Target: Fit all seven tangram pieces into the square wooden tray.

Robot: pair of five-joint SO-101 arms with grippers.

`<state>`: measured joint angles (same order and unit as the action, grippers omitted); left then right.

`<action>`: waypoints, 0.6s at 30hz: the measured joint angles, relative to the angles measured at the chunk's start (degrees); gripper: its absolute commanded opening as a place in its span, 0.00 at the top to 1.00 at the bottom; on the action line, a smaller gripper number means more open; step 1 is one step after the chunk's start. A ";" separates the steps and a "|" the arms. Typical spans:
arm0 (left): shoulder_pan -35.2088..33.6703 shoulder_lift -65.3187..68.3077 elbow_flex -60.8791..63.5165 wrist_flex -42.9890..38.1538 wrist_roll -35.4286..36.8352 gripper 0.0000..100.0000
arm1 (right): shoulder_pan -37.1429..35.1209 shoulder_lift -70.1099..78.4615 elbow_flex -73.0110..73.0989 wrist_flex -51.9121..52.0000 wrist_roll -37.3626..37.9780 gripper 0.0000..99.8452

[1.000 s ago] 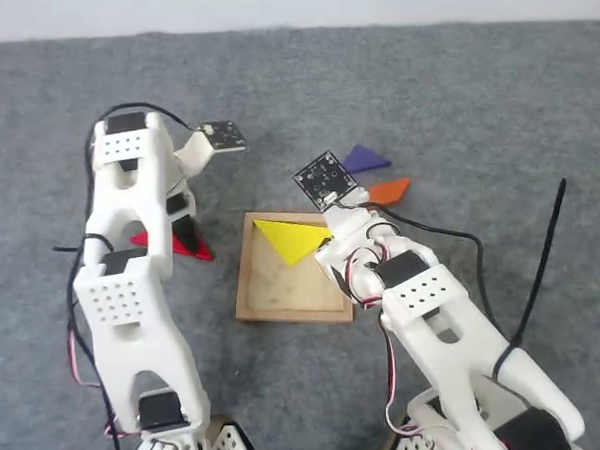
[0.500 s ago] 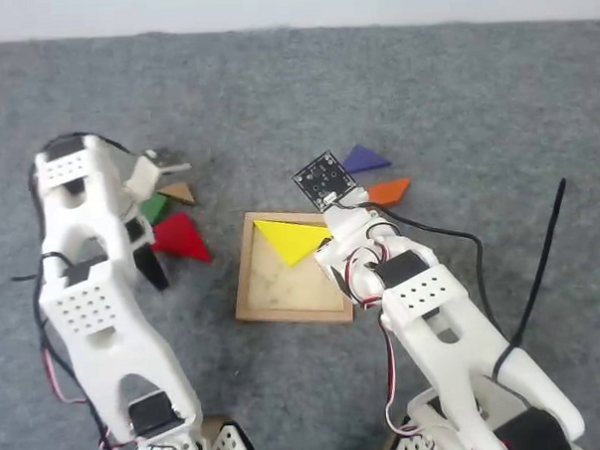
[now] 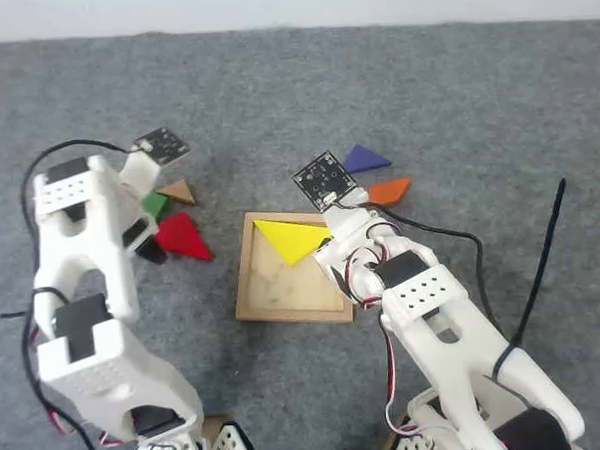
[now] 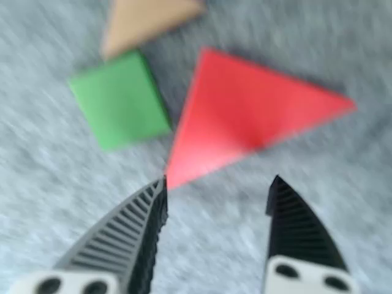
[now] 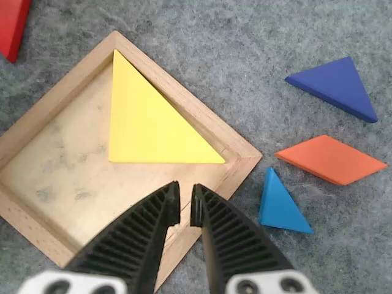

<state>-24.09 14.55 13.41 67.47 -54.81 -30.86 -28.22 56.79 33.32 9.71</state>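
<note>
The square wooden tray (image 3: 245,287) lies mid-table with a yellow triangle (image 3: 293,237) in its far corner. My right gripper (image 5: 185,187) hovers shut over the tray's rim (image 5: 245,153), just off the yellow triangle (image 5: 147,122). A red triangle (image 4: 245,122), a green square (image 4: 119,101) and a tan triangle (image 4: 147,18) lie on the carpet left of the tray. My left gripper (image 4: 218,180) is open just short of the red triangle, holding nothing. In the high view the left gripper (image 3: 152,247) is beside the red triangle (image 3: 184,237).
A dark blue triangle (image 5: 334,86), an orange parallelogram (image 5: 331,159) and a small blue triangle (image 5: 278,205) lie on the grey carpet beyond the tray's right corner. A black cable (image 3: 541,264) runs along the right arm.
The left arm has swung left, off the red triangle, uncovering it along with the green and tan pieces. The right arm has not moved.
</note>
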 measured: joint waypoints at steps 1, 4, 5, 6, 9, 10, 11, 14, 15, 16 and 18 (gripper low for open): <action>0.70 0.00 0.09 -2.20 2.02 0.75 | 0.00 0.00 0.00 0.00 0.00 0.96; 2.73 2.46 -0.35 -7.65 10.11 0.75 | 0.00 0.00 0.00 0.00 0.00 0.96; 3.25 4.13 -1.14 -8.53 13.36 0.75 | 0.00 0.00 0.00 0.00 0.00 0.96; 3.60 5.45 -2.55 -8.70 17.05 0.75 | 0.00 0.00 0.00 0.00 0.00 0.96; 3.60 9.05 -7.56 -8.70 28.13 0.75 | 0.00 0.00 0.00 -0.09 0.00 0.96; 3.52 10.11 -8.97 -8.44 30.77 0.75 | 0.00 0.00 0.00 -0.26 0.00 0.96; 3.34 10.99 -10.20 -7.91 32.35 0.75 | 0.00 0.00 0.00 -0.35 0.00 0.96; 3.08 13.10 -13.27 -5.19 33.85 0.75 | 0.00 0.00 0.00 -0.35 0.00 0.96; 2.99 13.71 -14.24 -4.57 34.37 0.75 | 0.00 0.00 0.00 -0.35 0.00 0.96; 2.73 14.33 -14.95 -3.52 34.81 0.75 | 0.00 0.00 0.00 -0.35 0.00 0.96; 2.29 15.30 -16.09 -1.14 34.81 0.75 | 0.00 0.00 0.00 -0.35 0.00 0.96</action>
<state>-21.80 29.85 -2.68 66.33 -20.00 -30.86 -28.22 56.79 32.97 9.71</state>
